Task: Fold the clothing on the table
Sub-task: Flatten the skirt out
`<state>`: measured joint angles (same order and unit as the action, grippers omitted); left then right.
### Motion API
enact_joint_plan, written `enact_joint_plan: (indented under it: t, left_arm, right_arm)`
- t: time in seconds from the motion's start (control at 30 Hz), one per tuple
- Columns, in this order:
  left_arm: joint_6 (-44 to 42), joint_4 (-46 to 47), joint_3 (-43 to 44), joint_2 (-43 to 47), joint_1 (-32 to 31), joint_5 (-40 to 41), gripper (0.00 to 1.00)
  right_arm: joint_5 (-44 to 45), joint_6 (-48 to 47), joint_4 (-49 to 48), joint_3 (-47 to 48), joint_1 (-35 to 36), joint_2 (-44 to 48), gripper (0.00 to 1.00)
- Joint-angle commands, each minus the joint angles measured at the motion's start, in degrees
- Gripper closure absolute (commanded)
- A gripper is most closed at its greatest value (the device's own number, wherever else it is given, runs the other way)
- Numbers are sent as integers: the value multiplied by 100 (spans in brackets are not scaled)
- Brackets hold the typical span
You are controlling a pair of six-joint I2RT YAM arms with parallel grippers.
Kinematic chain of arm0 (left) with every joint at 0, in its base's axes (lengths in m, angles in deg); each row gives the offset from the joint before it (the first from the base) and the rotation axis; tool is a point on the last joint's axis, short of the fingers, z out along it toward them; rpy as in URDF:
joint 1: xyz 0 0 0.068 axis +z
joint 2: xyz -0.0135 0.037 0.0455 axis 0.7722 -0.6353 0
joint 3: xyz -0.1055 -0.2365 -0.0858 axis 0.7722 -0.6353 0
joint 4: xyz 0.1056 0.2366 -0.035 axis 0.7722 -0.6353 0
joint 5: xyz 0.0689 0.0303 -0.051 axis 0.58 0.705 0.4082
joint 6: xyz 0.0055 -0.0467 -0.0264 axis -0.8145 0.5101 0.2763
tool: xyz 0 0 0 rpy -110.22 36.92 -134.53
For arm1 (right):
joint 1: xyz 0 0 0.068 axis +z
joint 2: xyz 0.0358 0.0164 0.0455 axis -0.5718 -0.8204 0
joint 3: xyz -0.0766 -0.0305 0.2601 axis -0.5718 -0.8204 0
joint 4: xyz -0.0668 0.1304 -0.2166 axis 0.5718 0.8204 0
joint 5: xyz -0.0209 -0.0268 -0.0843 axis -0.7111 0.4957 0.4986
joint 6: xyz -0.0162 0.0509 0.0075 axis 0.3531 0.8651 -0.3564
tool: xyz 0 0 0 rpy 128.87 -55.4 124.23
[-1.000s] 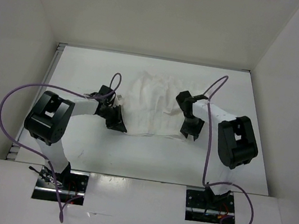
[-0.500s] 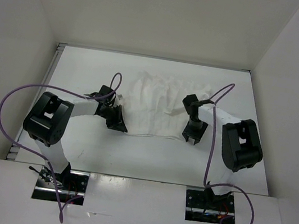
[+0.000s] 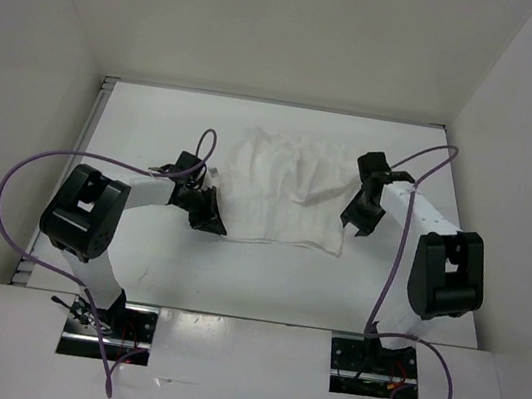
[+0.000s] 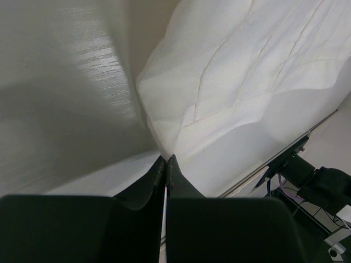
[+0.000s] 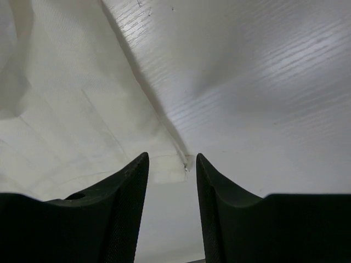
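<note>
The left arm reaches in over the surface, and the left pincer sits low at the near left corner of the clothing. In the left wrist view the left pincer is clenched, its two dark tips pressed together with no gap. A corner of the clothing tapers down into those tips, so it is grasping the fabric there. From the pinch the fabric rises in a creased fold and spreads away beyond the tips and to their right. The glossy surface shows to the left of the tips.

The clothing lies wrinkled between the two pincers, spread flat on the middle of the surface, with its far edge bunched into small ridges.

The right pincer stands just beside the right edge of the clothing, pointing down toward the near right corner. In the right wrist view the right pincer is released, its tips clearly apart and holding nothing. The corner of the clothing lies flat on the surface just beyond the gap between the tips, and the fabric spreads to their left. The bare surface lies ahead and to the right of that pincer.
</note>
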<state>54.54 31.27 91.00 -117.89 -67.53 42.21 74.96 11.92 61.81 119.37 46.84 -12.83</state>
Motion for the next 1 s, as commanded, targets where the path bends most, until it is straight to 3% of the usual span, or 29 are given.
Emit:
enact_joint_plan:
  t: [0.0,0.23,0.7,0.77,0.8,0.87,0.97]
  left_arm:
    - [84,-36,-27,206,-17,-24,100]
    - [84,-36,-27,154,-17,-24,100]
    - [84,-36,-27,153,-17,29,100]
    - [84,-36,-27,100,-17,29,100]
    - [84,-36,-27,100,-17,29,100]
    - [84,-36,-27,48,-17,29,100]
    - [84,16,25,-5,-17,-24,100]
  right_arm:
    - [-430,-170,-413,-105,-37,-155,55]
    - [-905,-232,-721,-395,-37,-340,55]
    - [-923,-179,-966,-984,-37,-560,57]
    - [-976,-179,-1133,-1133,-37,-630,64]
    - [-976,-127,-1291,-1134,-37,-770,81]
    - [-976,-74,-1406,-1134,-37,-824,97]
    - [-836,-74,-1416,-1064,-37,-894,100]
